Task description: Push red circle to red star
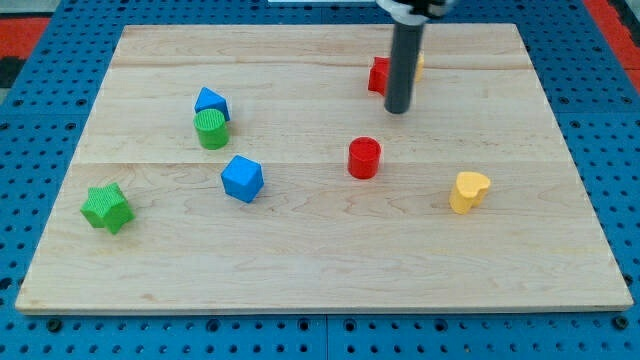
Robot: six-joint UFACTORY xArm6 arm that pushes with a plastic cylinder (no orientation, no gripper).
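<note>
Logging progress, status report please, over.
Tip beside red star, above red circle. Circle apart from star. Nothing between them but the tip.

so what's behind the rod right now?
Behind my tip and the rod sits a red block, mostly covered, so its shape is unclear. A sliver of a yellow block shows at the view's right; the rest is hidden.

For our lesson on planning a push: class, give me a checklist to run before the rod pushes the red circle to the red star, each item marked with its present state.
1. Red circle in plain sight: ok.
2. Red star fully visible: not ok, rod covers part.
3. My tip below the circle for an upward push: not ok, it is above.
4. Tip touching the star: cannot tell.
5. Path from circle to star free of other blocks: ok.
</note>
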